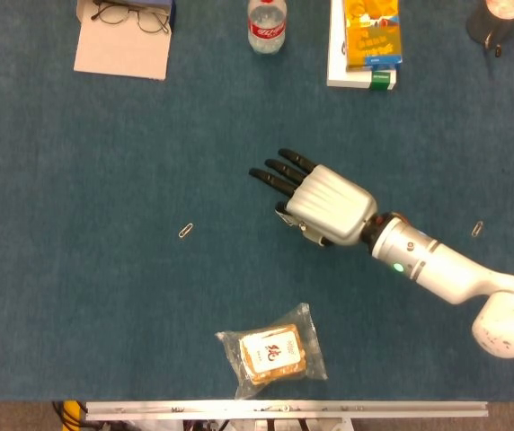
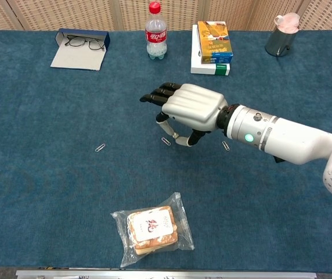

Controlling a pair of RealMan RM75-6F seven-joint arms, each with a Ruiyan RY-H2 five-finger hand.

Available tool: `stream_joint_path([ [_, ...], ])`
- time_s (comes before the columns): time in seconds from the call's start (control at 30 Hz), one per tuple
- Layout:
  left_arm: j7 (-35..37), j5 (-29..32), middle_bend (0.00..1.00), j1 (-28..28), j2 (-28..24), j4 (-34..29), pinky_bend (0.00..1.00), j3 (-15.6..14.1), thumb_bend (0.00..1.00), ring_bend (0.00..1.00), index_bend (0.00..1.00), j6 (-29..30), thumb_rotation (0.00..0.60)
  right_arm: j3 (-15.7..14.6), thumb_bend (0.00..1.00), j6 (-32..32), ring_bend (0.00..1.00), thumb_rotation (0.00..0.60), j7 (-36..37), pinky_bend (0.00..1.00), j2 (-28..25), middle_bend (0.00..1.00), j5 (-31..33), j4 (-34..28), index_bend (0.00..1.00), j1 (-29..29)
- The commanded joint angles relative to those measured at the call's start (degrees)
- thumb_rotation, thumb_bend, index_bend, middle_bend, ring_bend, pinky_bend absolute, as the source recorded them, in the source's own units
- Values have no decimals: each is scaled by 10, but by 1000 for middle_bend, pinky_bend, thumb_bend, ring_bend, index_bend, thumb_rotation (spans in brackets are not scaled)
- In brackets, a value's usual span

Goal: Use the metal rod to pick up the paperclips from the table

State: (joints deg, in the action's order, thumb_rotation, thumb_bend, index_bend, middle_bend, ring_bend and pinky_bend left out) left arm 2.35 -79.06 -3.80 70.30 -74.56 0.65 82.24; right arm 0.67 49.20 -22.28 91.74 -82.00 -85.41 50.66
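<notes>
- The right hand [image 2: 192, 110] hovered palm-down over the blue worktop [image 2: 50, 174], thumb and index fingertips touching, gripping nothing.
- A paperclip [image 2: 166, 141] lay at the hand's 7 o'clock.

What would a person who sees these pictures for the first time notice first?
First comes the robot's right hand, silver with dark fingers, which reaches out low over the middle of the blue table, right above a paperclip. Next is the bagged snack near the front edge. Along the far edge stand a cola bottle, stacked boxes and glasses on their case.
</notes>
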Motion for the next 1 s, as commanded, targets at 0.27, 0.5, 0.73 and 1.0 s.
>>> stream_joint_path([
  [0.27,-2,2,0,-6,2,2,113,-2,349,0,256,4,600,-4,286,3,0,600,5,60,1,43,-13,-5,597,-8],
  [0.5,-6,1,0,-9,2,-2,113,-2,349,0,255,9,600,-4,287,4,0,600,10,60,-1,43,-18,-7,597,-13],
  [0.73,-7,1,0,-11,2,-4,113,-2,349,0,255,11,600,0,289,-1,0,600,13,60,4,43,-16,1,597,-14],
  [1.0,-6,4,0,-12,3,2,115,-4,349,0,255,5,600,7,292,-8,0,600,19,60,13,43,-15,13,597,-11],
])
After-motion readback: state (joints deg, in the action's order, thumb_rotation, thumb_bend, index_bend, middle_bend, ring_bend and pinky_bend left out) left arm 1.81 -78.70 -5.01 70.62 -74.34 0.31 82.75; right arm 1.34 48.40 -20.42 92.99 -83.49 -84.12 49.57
